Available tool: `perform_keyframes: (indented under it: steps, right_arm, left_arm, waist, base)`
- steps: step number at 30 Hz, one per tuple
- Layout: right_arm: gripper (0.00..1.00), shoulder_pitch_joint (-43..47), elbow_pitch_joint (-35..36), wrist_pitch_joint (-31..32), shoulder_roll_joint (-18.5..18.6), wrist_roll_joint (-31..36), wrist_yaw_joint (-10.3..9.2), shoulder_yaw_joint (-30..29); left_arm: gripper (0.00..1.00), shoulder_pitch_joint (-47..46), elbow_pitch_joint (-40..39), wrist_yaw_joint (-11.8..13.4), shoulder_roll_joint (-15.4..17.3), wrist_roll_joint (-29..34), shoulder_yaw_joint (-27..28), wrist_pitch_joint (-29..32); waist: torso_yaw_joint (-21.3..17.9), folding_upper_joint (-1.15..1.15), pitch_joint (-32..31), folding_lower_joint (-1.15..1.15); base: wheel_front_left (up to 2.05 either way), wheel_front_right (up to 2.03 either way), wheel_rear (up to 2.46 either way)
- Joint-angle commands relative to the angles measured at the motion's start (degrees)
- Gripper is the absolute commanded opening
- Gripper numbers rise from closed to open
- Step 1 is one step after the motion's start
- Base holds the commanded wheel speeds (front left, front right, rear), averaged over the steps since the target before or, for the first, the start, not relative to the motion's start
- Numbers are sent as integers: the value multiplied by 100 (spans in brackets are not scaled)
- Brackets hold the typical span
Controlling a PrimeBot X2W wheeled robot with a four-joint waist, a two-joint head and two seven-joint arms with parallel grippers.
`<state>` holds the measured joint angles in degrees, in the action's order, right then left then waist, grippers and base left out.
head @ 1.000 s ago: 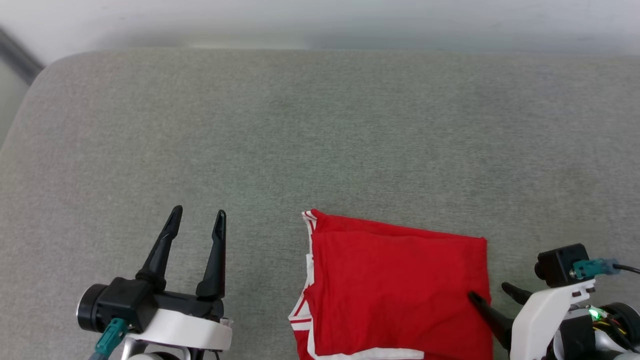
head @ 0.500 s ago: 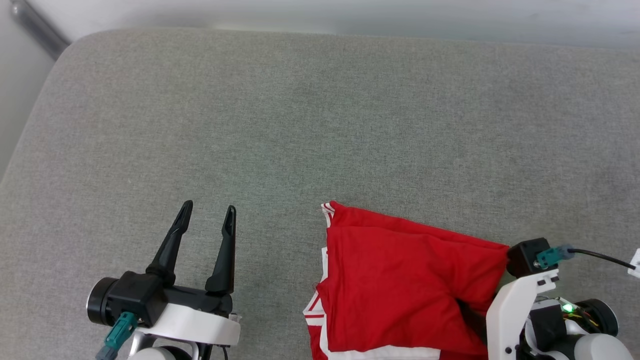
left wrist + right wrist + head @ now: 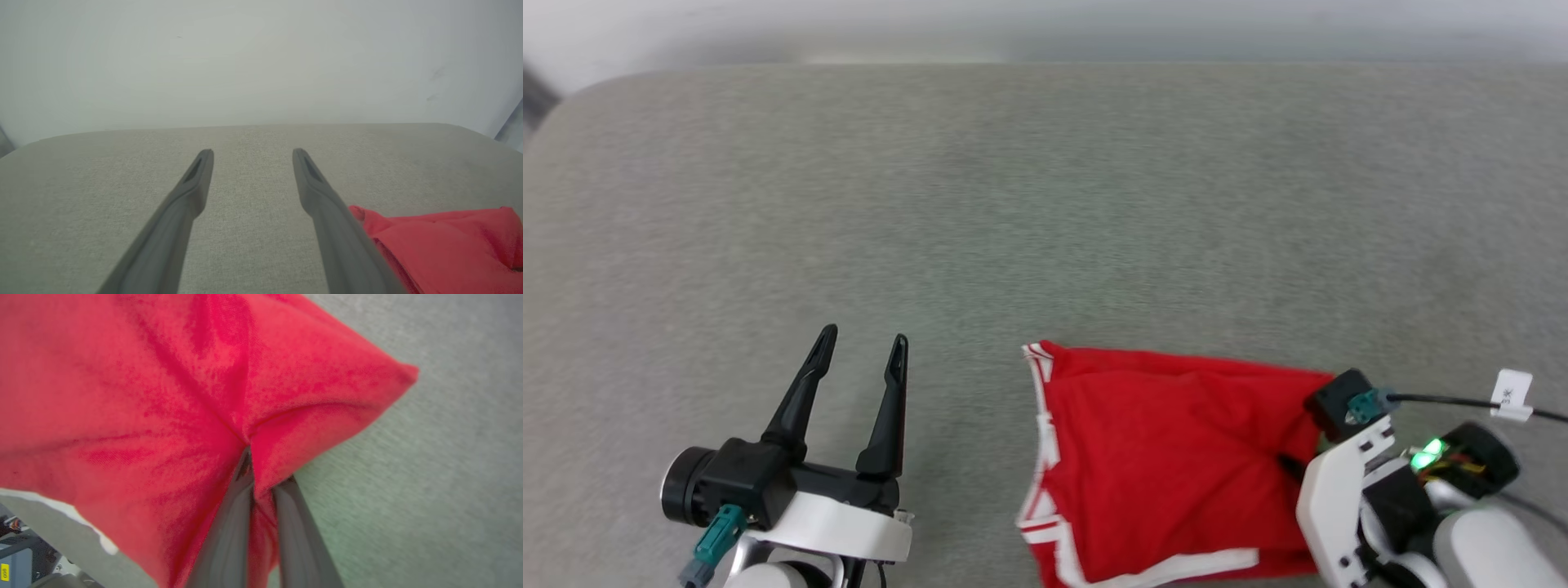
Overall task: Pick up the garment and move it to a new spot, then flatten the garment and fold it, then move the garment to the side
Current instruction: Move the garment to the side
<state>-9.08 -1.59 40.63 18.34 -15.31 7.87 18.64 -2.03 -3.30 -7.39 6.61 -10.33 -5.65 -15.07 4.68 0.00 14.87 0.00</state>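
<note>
The garment (image 3: pixel 1168 457), red with white striped trim, lies folded on the grey cushion at the lower middle of the head view. My right gripper (image 3: pixel 1290 465) is shut on the garment's right edge. In the right wrist view its two fingers (image 3: pixel 229 522) pinch a fold of red cloth (image 3: pixel 163 396) that puckers around them, and their tips are hidden in the fabric. My left gripper (image 3: pixel 862 347) stands open at the lower left, apart from the garment, with nothing between its fingers (image 3: pixel 192 192). The garment's corner (image 3: pixel 441 245) lies to the right of them.
The grey cushion (image 3: pixel 1045 204) stretches wide beyond the garment, with a rounded far edge against a pale wall (image 3: pixel 261 61). A tagged black cable (image 3: pixel 1462 400) runs off my right wrist.
My right gripper has gone from open beside the garment's right edge to shut on it, bunching the cloth. The head camera has shifted. My left gripper stays open.
</note>
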Motion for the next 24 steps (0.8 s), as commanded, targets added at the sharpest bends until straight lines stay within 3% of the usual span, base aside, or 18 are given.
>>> perform_keyframes:
  steps: [1,7,8,13,17,24]
  right_arm:
    - [0,-56,-102,25,284,105,-70,-9]
    - [0,-897,192,-89,1357,321,-43,567]
    - [0,-1156,235,-152,1734,393,-42,705]
    - [0,-1892,-111,-739,2704,727,-42,902]
    - [0,-2250,-785,-1276,2998,823,-42,709]
    - [0,-2644,-2146,-2087,2956,778,-43,-35]
  left_arm:
    - [100,-104,-9,-8,5,0,-13,-11]
    - [100,-377,-40,-8,82,67,-253,-11]
    - [100,-504,-40,-8,104,87,-338,-11]
    - [100,-967,-112,-7,168,137,-480,-11]
    - [100,-1283,-108,-7,376,230,-727,-11]
    - [100,-1726,-239,-7,638,336,-954,-11]
  waist:
    - [-378,0,50,0]
    - [-1283,0,356,0]
    - [-1560,0,503,0]
    - [-2144,0,1064,0]
    - [-2341,0,1455,0]
    - [-2391,0,2071,0]
  base:
    - [0,0,0]
    - [0,0,0]
    - [0,0,0]
    - [0,0,0]
    - [0,0,0]
    - [0,0,0]
